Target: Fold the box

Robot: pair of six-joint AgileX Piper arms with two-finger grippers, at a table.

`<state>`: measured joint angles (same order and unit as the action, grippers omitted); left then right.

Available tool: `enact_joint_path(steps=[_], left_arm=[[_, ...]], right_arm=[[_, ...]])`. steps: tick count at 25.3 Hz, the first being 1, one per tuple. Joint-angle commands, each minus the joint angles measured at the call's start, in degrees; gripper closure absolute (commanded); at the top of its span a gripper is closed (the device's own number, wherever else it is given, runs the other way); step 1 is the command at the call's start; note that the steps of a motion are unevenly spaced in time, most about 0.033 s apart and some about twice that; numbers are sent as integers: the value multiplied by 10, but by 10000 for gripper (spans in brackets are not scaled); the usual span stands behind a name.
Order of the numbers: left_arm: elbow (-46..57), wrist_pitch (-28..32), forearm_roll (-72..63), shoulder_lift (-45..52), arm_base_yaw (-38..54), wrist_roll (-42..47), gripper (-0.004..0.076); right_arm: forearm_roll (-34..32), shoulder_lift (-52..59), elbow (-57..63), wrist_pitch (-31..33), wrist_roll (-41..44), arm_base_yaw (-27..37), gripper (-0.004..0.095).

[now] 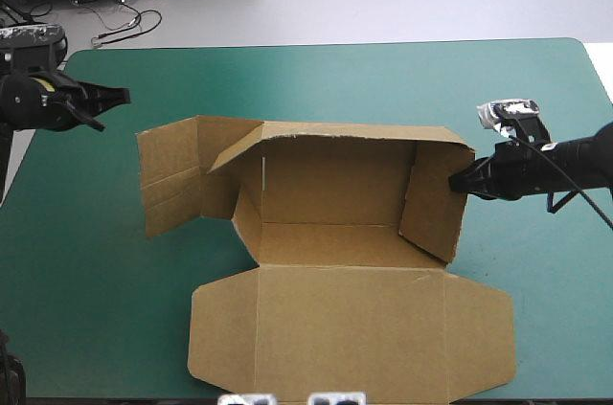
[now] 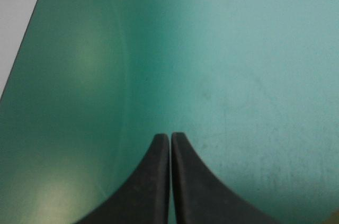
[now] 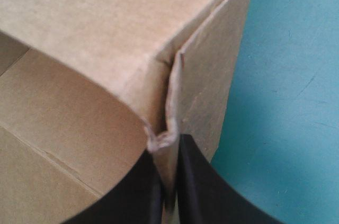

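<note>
Right gripper [image 3: 169, 152] is pinching the box's [image 1: 350, 319] wall, apparently at a corner; left gripper [image 2: 170, 136] is hovering clenched over the teal-green cover [image 2: 238, 49].

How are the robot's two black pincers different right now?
The left black fin-fingered pincer grips nothing; the right black fin-fingered pincer pinches the brown board box's raised right wall. The left one hangs over bare teal-green table cover, apart from the box; the right one touches it. Both are shut.

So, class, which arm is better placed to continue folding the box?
Probably the right: the right gripper is shut on the box's raised side wall; the left gripper is shut over bare teal-green cover, clear of the box.
</note>
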<state>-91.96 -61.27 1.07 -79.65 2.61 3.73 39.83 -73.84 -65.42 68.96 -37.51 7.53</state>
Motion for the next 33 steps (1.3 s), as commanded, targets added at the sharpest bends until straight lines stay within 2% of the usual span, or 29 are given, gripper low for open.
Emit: enact_joint_path(steps=[1, 4, 6, 7, 8, 10, 14, 17, 21, 24, 28, 30, 33], left_arm=[[15, -24, -37, 32, 26, -18, 727], [57, -21, -42, 45, 26, -32, 727], [76, -18, -42, 52, 26, -32, 727], [79, -18, -42, 52, 26, -45, 727], [79, -19, -42, 52, 26, -49, 727], [79, -19, -36, 52, 26, -50, 727], [79, -17, -34, 52, 26, -62, 727], [79, -14, -31, 52, 26, -62, 727], [79, -14, -30, 52, 26, -62, 727], [79, -15, -30, 52, 26, -62, 727], [79, -16, -30, 52, 26, -62, 727], [79, -18, -30, 52, 26, -62, 727], [79, -33, -40, 52, 26, -62, 727]], right_arm=[[-2, -47, -59, 27, 33, -12, 908], [-56, -106, -81, -11, 43, -68, 908], [-89, -141, -87, -101, 98, -111, 908], [-98, -160, -87, -172, 113, -130, 901], [-104, -168, -87, -197, 111, -140, 887], [-129, -186, -88, -236, 110, -161, 797], [-137, -198, -89, -262, 116, -170, 624], [-139, -195, -115, -253, 116, -170, 540], [-168, -183, -176, -207, 118, -170, 540], [-223, -168, -229, -168, 145, -170, 540], [-262, -145, -286, -124, 160, -170, 556], [-273, -134, -310, -90, 196, -170, 583], [-289, -120, -327, -32, 205, -170, 627]])
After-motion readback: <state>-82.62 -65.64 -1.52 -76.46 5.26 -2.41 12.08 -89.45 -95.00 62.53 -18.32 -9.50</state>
